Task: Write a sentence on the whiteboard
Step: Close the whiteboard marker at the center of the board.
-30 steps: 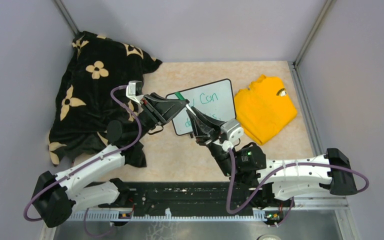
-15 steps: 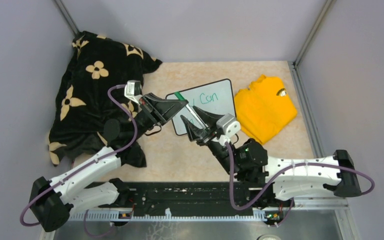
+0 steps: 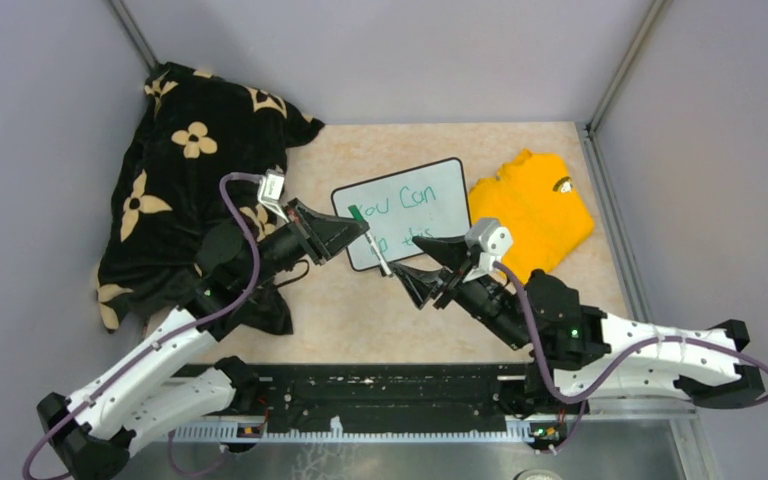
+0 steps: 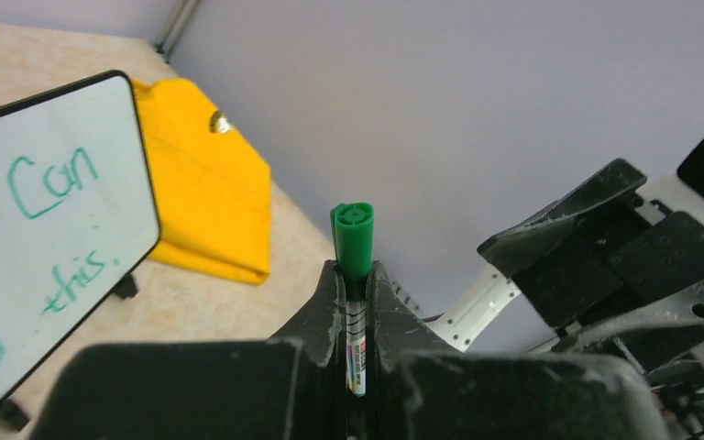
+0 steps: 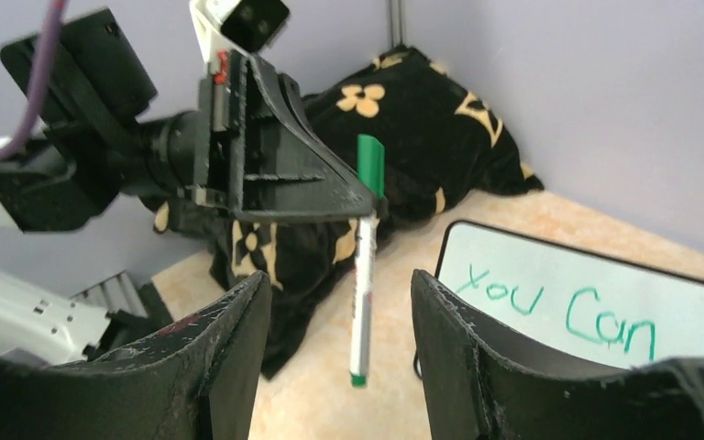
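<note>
Left hand (image 4: 353, 286) — tight on marker (image 4: 352, 240)

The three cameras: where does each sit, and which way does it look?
Top: fixed above and behind, looking down on the table; both arms show.
Left wrist: on the left arm, looking past the left gripper, shut on the marker, toward the whiteboard.
Right wrist: on the right arm, looking through the open right gripper at that marker.
Shared: all three show marker and whiteboard.

Beige table (image 3: 360, 310): whiteboard (image 3: 440, 225), yellow shirt (image 3: 530, 215), black blanket (image 3: 180, 190).
</note>
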You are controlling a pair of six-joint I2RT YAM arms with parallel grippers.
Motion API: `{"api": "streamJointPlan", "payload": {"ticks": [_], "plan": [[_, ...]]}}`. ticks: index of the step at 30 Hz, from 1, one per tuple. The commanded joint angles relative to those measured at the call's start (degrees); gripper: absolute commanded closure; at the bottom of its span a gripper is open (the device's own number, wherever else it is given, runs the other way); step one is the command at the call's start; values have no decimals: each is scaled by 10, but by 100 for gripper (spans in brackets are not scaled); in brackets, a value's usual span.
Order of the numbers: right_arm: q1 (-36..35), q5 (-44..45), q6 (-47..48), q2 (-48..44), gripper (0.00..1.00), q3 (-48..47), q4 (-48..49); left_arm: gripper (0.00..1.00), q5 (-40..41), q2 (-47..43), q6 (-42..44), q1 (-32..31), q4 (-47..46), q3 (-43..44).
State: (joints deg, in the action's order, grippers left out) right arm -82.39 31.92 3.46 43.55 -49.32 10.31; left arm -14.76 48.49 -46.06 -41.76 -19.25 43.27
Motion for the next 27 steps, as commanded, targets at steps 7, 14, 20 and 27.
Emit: {"api": "streamJointPlan", "payload": {"ticks": [7,14,20,27], "plan": [[33,-78,-144,-6,44,-12,-143,100,-20,-86,185,2,252,35],[80,-243,-199,52,50,2,-51,100,-140,-91,154,2,137,9],[87,-270,-214,85,55,-3,-29,100,-158,-87,158,3,121,13],[112,-281,-243,105,65,3,-29,100,-173,-97,156,2,101,6]]}}
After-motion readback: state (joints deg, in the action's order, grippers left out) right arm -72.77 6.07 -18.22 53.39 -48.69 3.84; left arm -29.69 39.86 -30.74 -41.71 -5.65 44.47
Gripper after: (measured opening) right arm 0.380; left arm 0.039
